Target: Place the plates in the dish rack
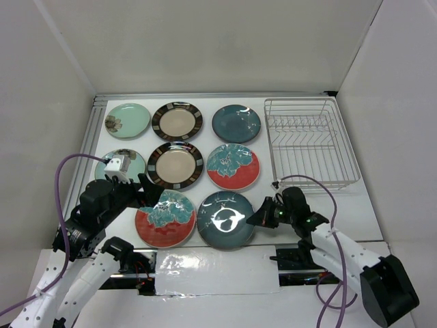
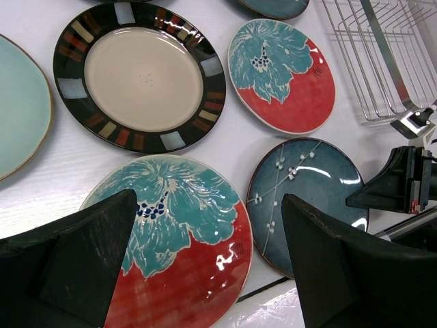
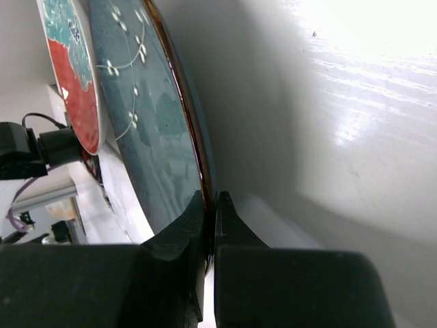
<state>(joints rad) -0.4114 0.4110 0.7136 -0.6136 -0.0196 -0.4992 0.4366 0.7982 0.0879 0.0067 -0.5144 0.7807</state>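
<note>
Nearest the robot, along the near edge of the desk [image 1: 268, 157], the right gripper [image 3: 210, 198] comes in low from the right and is pressed together on the rim of the near dark teal plate [image 1: 225, 219]. It pinches only the lip, probably because a flat plate offers nothing else to hold. Whether that edge has left the desk cannot be told. Just left of it, the left gripper [image 2: 209, 198] hovers with its fingers spread wide above the near red-and-teal plate [image 1: 166, 219], holding nothing and seemingly waiting for its own pick. Behind these, in the middle row, lie a mint-green plate [image 1: 119, 164] partly hidden by the left arm, a cream striped plate [image 1: 175, 165] and the second red-and-teal plate [image 1: 233, 166]. The far row holds another mint-green plate [image 1: 127, 120], another cream striped plate [image 1: 177, 121] and a second dark teal plate [image 1: 236, 123]. Some of the eight plates touch or nearly touch one another, leaving little room for fingers between those rims. The wire dish rack [image 1: 317, 183] sits at the far right corner with no plates in it, so loading appears not yet begun.
</note>
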